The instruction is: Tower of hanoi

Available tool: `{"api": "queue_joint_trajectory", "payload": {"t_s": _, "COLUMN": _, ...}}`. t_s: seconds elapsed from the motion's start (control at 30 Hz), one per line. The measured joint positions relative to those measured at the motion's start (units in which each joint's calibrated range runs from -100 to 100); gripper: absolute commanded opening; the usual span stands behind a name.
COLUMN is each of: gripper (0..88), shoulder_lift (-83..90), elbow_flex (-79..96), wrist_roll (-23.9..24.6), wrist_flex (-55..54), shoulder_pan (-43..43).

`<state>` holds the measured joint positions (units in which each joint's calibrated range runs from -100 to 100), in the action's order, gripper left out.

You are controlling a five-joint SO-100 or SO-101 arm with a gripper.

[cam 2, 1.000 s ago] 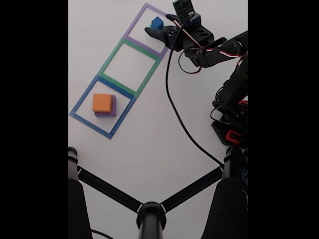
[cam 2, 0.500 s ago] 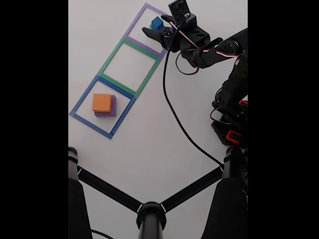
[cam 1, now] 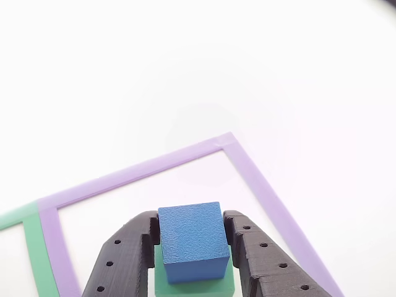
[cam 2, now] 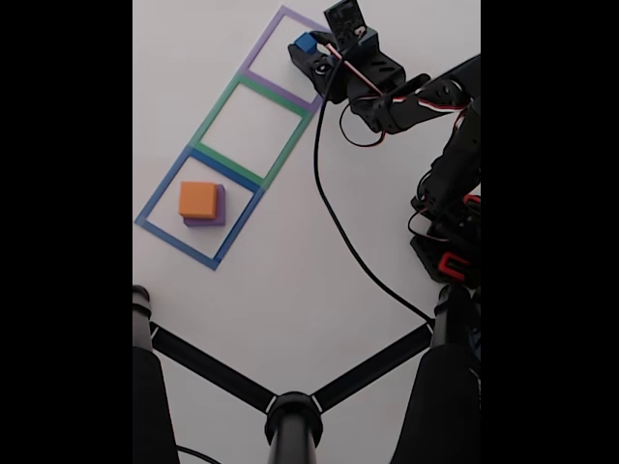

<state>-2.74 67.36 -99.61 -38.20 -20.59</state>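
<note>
Up close, in the other view, we see the end effector (cam 1: 193, 247) with its two black, hole-dotted fingers (cam 1: 127, 260) pressed against the left and right faces of the blue cube (cam 1: 190, 240), so it is closed narrowly on that cube. We see the cube sitting on top of the green block (cam 1: 195, 286), whose edge peeks out beneath it at the bottom of the frame. Both lie inside the purple tape square (cam 1: 154, 166), whose far corner shows toward the upper right of this view, while a strip of the green tape square (cam 1: 38, 263) runs along the lower left. In the fixed view, we find the end effector (cam 2: 311, 50) at the far end of the white tabletop (cam 2: 290, 290), reaching in from the right over the purple tape square (cam 2: 280, 89), with the blue cube (cam 2: 306, 43) between its fingers; the green block is too hidden there for us to make out. Next nearer comes the green tape square (cam 2: 218, 106), and nearest is the blue tape square (cam 2: 160, 198). Inside that one, well apart from the arm, we see the orange block (cam 2: 198, 199) resting on the purple block (cam 2: 220, 215), which shows along its right and near edges. A black cable (cam 2: 334, 213) trails across the tabletop from the arm toward the near right.
</note>
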Motion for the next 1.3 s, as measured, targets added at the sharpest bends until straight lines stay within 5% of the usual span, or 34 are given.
{"api": "queue_joint_trajectory", "payload": {"t_s": 0.63, "gripper": 1.7, "shoulder_lift": 6.0, "elbow_flex": 0.3, "wrist_roll": 0.4, "wrist_flex": 6.7, "shoulder_pan": 1.5}}
{"api": "queue_joint_trajectory", "payload": {"t_s": 1.0, "gripper": 1.1, "shoulder_lift": 37.4, "elbow_flex": -14.3, "wrist_roll": 0.0, "wrist_flex": 62.4, "shoulder_pan": 5.1}}
{"api": "queue_joint_trajectory", "payload": {"t_s": 1.3, "gripper": 1.1, "shoulder_lift": 41.5, "elbow_flex": -47.3, "wrist_roll": 0.0, "wrist_flex": 109.2, "shoulder_pan": 9.5}}
